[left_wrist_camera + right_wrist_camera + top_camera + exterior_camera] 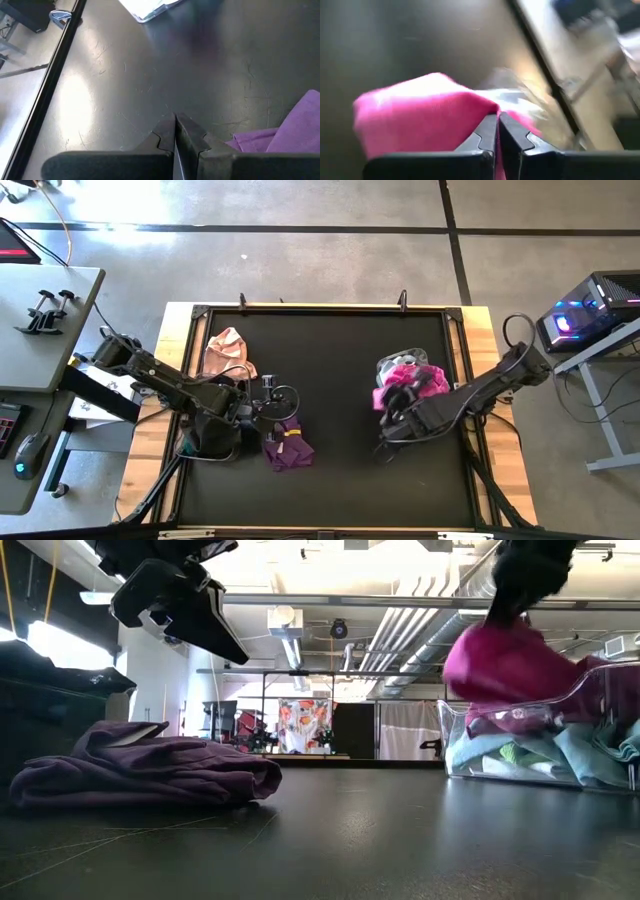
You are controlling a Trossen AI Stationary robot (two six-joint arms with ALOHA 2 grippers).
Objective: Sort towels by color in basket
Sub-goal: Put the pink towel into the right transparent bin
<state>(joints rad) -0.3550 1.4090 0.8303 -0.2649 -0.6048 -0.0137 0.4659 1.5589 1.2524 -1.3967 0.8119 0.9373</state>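
Note:
My right gripper [497,117] is shut on a magenta towel [420,110] over the clear basket [540,745] at the table's right; in the low view the towel [500,660] hangs above the rim. Teal, lime and pale mint towels [560,755] lie inside. My left gripper [175,122] is shut and empty, raised above the table [180,600] near a purple towel [287,445] that lies crumpled on the mat. A pale pink towel [228,352] and a black towel [210,435] lie at the table's left. My right gripper pinches the magenta towel between its two fingers at a bunched fold [480,107] on the towel's upper part. The fingers come from above. The towel is lifted clear and hangs in a rounded bundle [490,670] over the basket's near rim.
The black mat [330,470] lies in a wooden-edged frame [165,380]. Bare mat stretches between the purple towel and the basket. A grey side table with clamps [45,310] stands to the left, a lit computer case [590,315] to the right.

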